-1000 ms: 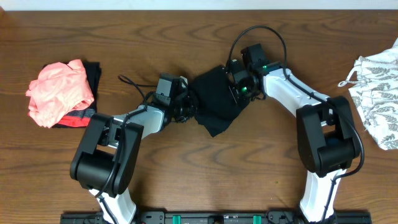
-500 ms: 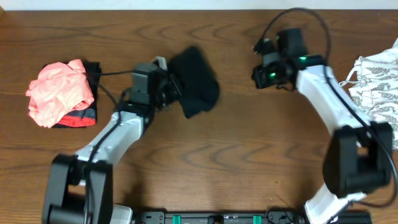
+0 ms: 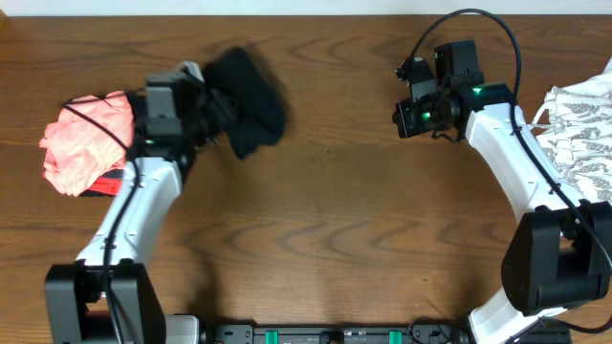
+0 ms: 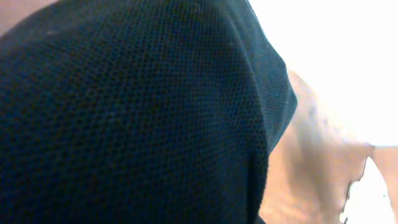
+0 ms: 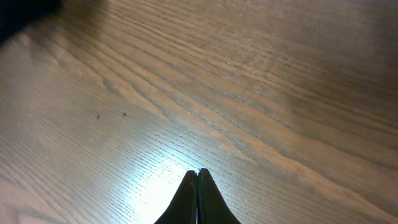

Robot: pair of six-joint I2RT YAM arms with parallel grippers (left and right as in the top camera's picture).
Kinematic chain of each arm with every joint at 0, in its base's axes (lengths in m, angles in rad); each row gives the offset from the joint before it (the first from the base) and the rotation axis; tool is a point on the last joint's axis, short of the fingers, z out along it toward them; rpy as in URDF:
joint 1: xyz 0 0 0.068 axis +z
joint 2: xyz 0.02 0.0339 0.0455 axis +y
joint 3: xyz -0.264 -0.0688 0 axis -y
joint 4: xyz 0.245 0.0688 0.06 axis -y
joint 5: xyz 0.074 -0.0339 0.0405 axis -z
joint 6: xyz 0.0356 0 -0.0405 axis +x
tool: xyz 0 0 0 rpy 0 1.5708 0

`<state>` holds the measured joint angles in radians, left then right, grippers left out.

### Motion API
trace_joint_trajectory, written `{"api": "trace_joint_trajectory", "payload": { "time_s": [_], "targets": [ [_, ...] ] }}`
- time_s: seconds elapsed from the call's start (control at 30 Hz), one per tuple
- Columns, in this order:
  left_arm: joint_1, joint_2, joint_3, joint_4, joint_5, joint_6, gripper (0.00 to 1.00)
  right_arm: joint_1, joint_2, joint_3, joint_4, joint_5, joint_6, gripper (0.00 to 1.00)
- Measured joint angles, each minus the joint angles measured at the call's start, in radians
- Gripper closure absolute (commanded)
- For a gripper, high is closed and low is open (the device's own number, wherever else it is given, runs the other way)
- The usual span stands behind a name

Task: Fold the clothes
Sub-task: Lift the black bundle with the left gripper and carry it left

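1. Your right claw (image 5: pixel 198 198) is pressed together and empty above the bare table (image 3: pixel 316 239). It is well apart from the white leaf-patterned garment (image 3: pixel 579 134), which the frame edge cuts off.
2. Your left claw (image 3: pixel 210 103) pinches the bunched black garment (image 3: pixel 251 100), just beside the coral-pink garment (image 3: pixel 86 139). This looks like the stacking step; next, lower it onto that pile and let go.
3. Black mesh fills the left wrist view, hiding the fingers, and overhead the garment is blurred.
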<state>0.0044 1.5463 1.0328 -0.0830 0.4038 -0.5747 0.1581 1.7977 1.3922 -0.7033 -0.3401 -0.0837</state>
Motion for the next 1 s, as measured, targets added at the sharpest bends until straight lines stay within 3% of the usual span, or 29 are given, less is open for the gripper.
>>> {"api": "trace_joint_trajectory", "payload": {
  "time_s": [0.6,1.0],
  "targets": [
    [0.427,0.0,0.096,-0.003,-0.052,0.023,0.94,0.0,0.0,0.0,-0.042,0.045,0.0,0.99],
    [0.521,0.017,0.097,-0.075,-0.094,-0.005,0.94,0.0,0.0,0.0,-0.052,0.049,0.0,0.99]
  ]
}}
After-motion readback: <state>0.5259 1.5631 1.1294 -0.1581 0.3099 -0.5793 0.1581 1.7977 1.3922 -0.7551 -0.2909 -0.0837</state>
